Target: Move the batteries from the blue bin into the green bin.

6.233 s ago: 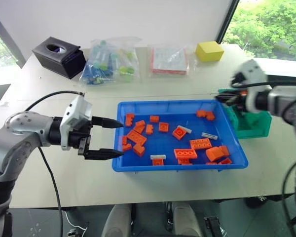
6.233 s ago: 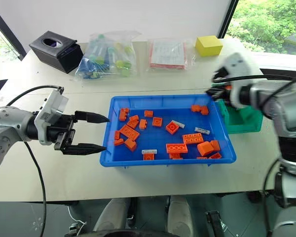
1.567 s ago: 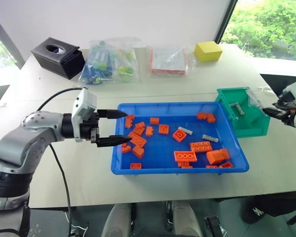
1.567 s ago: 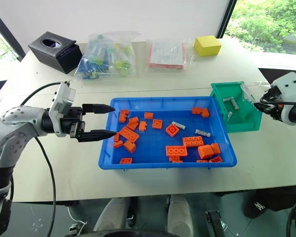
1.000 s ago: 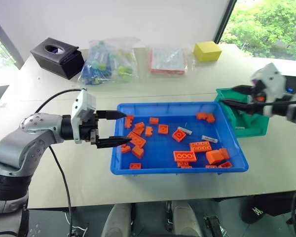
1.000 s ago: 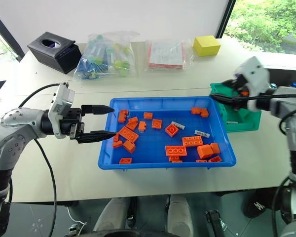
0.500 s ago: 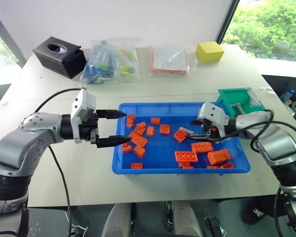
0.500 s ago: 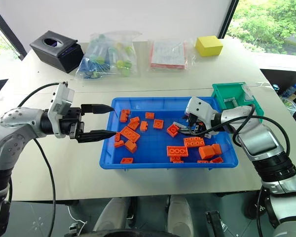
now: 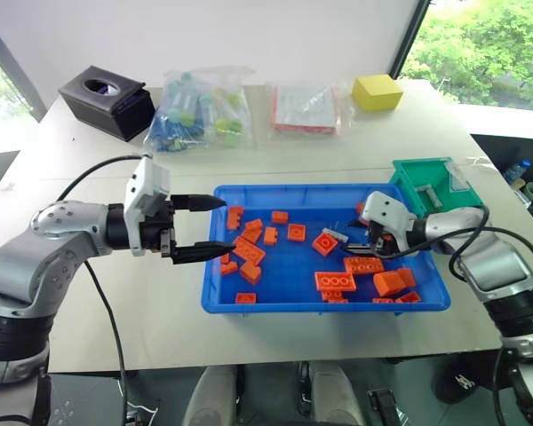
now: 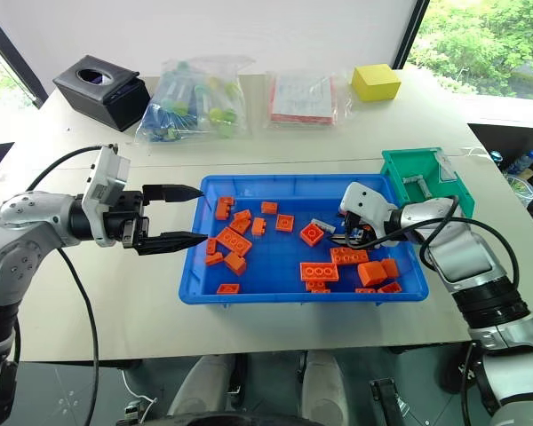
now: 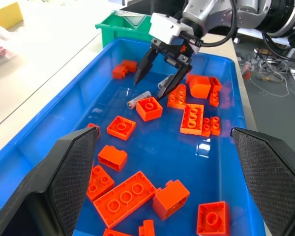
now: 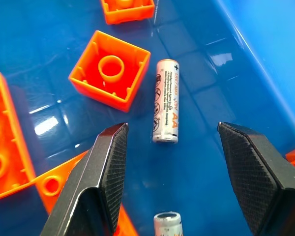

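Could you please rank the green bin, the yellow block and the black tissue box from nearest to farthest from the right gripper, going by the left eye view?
From the right gripper:
1. Green bin, just beyond it, at the blue bin's far right corner.
2. Yellow block, at the table's far edge.
3. Black tissue box, far left corner.

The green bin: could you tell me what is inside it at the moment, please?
Inside the green bin, one battery lies against its far wall. Its near wall and the right gripper's arm cover the bottom.

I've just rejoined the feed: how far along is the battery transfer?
Done: at least one battery lies in the green bin.
In hand: the right gripper, open and empty, hangs over a battery in the blue bin.
Left: that one and another beside it. The left gripper waits open.
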`<state>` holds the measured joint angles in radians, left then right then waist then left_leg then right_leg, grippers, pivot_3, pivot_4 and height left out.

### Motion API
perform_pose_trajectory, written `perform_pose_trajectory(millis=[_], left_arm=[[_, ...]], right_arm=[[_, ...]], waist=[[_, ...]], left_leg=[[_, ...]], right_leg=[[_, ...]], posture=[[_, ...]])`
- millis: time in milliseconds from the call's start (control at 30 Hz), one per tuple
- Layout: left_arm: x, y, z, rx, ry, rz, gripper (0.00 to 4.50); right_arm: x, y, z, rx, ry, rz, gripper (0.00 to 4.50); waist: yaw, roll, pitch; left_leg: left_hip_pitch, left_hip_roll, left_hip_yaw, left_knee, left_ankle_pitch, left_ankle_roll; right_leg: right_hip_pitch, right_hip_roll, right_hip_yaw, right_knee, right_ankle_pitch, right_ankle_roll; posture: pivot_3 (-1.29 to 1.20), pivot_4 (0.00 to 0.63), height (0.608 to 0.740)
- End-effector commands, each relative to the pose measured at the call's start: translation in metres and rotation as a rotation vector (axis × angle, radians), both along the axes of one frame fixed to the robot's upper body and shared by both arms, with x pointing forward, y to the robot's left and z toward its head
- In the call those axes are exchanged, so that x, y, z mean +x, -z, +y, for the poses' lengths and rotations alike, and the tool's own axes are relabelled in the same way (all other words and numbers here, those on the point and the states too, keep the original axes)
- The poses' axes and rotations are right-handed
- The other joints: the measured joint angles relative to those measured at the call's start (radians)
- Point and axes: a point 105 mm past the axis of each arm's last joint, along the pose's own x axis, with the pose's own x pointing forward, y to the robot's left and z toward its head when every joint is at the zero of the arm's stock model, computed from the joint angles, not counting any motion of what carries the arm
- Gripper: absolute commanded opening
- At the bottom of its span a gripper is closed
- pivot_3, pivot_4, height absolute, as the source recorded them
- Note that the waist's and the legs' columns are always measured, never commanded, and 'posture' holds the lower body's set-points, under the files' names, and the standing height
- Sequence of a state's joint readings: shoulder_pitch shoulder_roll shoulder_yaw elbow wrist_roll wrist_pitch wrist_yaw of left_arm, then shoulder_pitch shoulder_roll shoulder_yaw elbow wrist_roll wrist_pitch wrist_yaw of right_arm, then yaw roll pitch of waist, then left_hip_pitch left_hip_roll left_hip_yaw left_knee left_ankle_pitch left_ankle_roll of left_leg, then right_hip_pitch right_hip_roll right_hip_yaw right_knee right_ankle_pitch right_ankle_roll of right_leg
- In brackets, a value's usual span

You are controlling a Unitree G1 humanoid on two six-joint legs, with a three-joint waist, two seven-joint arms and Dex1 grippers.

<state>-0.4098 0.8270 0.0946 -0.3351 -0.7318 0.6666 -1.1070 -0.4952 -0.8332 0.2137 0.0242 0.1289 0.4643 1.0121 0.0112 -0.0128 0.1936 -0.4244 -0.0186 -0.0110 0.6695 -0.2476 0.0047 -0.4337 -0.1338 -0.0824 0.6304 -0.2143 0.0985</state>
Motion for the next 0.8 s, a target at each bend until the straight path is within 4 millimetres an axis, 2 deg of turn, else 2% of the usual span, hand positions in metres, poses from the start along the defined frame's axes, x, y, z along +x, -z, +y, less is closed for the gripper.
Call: perform_pose_trajectory(millis=[33,67,167,300,433,467,533,667,700,733,800], left_arm=[[-0.001,-0.014,0.0,-0.001,0.01,-0.061,4.5],[0.0,-0.014,-0.001,-0.001,0.01,-0.062,4.5],[0.0,-0.014,-0.001,-0.002,0.01,-0.065,4.5],[0.001,-0.014,-0.001,-0.003,0.008,-0.068,4.5],[0.002,-0.014,-0.001,-0.004,0.007,-0.068,4.5],[0.003,-0.014,-0.001,-0.004,0.007,-0.068,4.5],[0.003,-0.013,-0.001,-0.005,0.006,-0.068,4.5],[0.003,-0.012,0.0,-0.006,0.008,-0.064,4.5],[0.003,-0.011,-0.001,-0.006,0.009,-0.063,4.5],[0.003,-0.011,-0.002,-0.008,0.012,-0.063,4.5],[0.004,-0.011,-0.003,-0.011,0.015,-0.063,4.5]], right_arm=[[0.006,-0.006,0.002,0.004,0.009,-0.044,2.95],[0.006,-0.004,0.003,0.005,0.007,-0.043,2.95],[0.004,-0.002,0.007,0.013,-0.007,-0.038,2.09],[0.0,-0.008,0.007,0.021,-0.008,-0.045,0.06],[-0.001,-0.035,-0.001,0.064,0.043,-0.084,0.03],[0.002,-0.047,-0.009,0.064,0.077,-0.118,0.03],[0.008,-0.072,-0.032,0.056,0.17,-0.201,0.03],[0.014,-0.104,-0.07,0.034,0.32,-0.301,0.03],[0.015,-0.112,-0.085,0.021,0.379,-0.325,0.03],[0.014,-0.116,-0.104,0.011,0.45,-0.327,0.03],[0.011,-0.118,-0.128,-0.015,0.532,-0.322,0.03]], waist=[[0.0,0.0,0.0],[0.0,0.0,0.0],[0.0,0.0,0.0],[0.0,0.0,0.0],[0.001,0.0,0.0],[0.002,0.0,0.0],[0.003,0.0,0.0],[0.002,0.0,0.0],[0.001,0.0,0.0],[0.001,0.0,0.0],[0.002,0.0,0.0]], left_leg=[[0.0,0.0,0.0,0.0,0.0,0.0],[0.0,0.0,0.0,0.0,0.0,0.0],[0.0,0.0,0.0,0.0,0.0,0.0],[0.0,0.0,0.0,0.0,0.0,0.0],[0.0,0.0,0.0,0.0,0.0,0.0],[0.0,0.0,0.0,0.0,0.0,0.0],[0.0,0.0,0.0,0.0,0.0,0.0],[0.0,0.0,0.0,0.0,0.0,0.0],[0.0,0.0,0.0,0.0,0.0,0.0],[0.0,0.0,0.0,0.0,0.0,0.0],[0.0,0.0,0.0,0.0,0.0,0.0]], right_leg=[[0.0,0.0,0.0,0.0,0.0,0.0],[0.0,0.0,0.0,0.0,0.0,0.0],[0.0,0.0,0.0,0.0,0.0,0.0],[0.0,0.0,0.0,0.0,0.0,0.0],[0.0,0.0,0.0,0.0,0.0,0.0],[0.0,0.0,0.0,0.0,0.0,0.0],[0.0,0.0,0.0,0.0,0.0,0.0],[0.0,0.0,0.0,0.0,0.0,0.0],[0.0,0.0,0.0,0.0,0.0,0.0],[0.0,0.0,0.0,0.0,0.0,0.0],[0.0,0.0,0.0,0.0,0.0,0.0]], posture=[[0.0,0.15,0.692],[0.0,0.15,0.692],[0.0,0.15,0.692],[0.0,0.15,0.692],[0.0,0.15,0.692],[0.0,0.15,0.692],[0.0,0.15,0.692],[0.0,0.15,0.692],[0.0,0.15,0.692],[0.0,0.15,0.692],[0.0,0.15,0.692]])
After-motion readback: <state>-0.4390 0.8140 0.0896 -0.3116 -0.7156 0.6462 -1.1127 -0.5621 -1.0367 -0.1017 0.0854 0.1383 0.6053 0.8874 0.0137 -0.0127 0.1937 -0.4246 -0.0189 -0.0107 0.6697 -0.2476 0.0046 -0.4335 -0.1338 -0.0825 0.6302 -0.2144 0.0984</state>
